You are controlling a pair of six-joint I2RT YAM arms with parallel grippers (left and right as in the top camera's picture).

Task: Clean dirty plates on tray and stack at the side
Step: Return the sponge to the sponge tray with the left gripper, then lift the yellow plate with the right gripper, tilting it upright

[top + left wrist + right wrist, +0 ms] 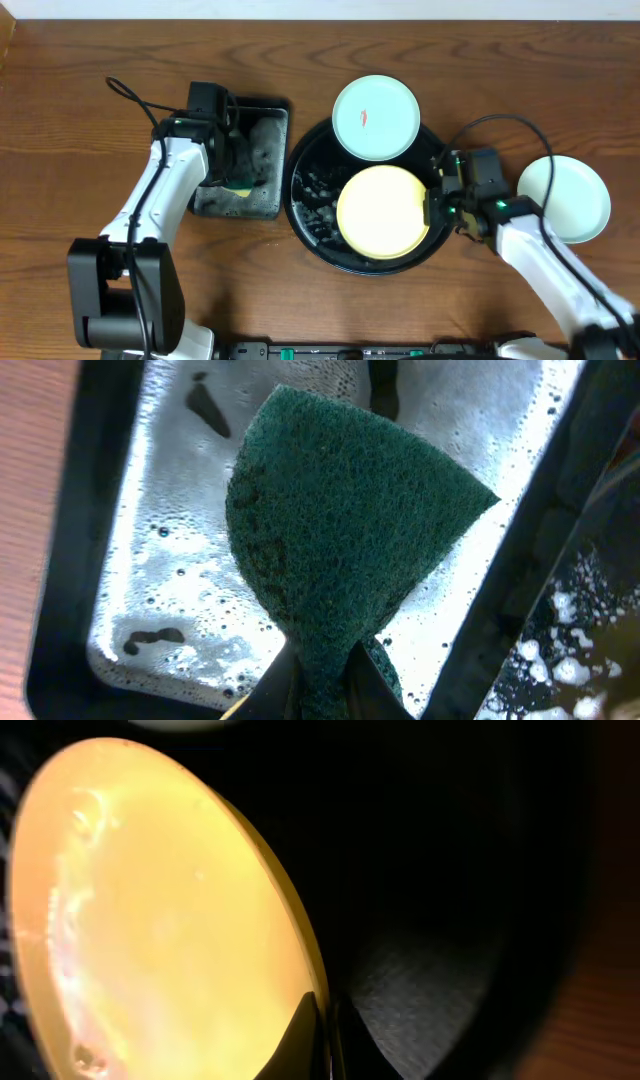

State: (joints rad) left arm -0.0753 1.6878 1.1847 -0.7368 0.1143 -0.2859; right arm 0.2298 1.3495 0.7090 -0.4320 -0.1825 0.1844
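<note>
The sponge (pixel 340 530) is hanging pinched in the left gripper (pixel 320 672); the right gripper (pixel 325 1030) is nipping the yellow plate (pixel 150 920) on the tray (pixel 308 232). One mint plate (pixel 565 198) is lying aside (apparently clean), and the smeared plate (pixel 375 118) is waiting.

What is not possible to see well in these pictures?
- Left wrist: the sponge, pinched by the left hand, covers much of the sponge tray floor.
- Overhead: the left arm hides that grip.
- Right wrist: the yellow plate, pinched by the right hand, is cut off by the bottom edge; the tray is too dark for detail.
</note>
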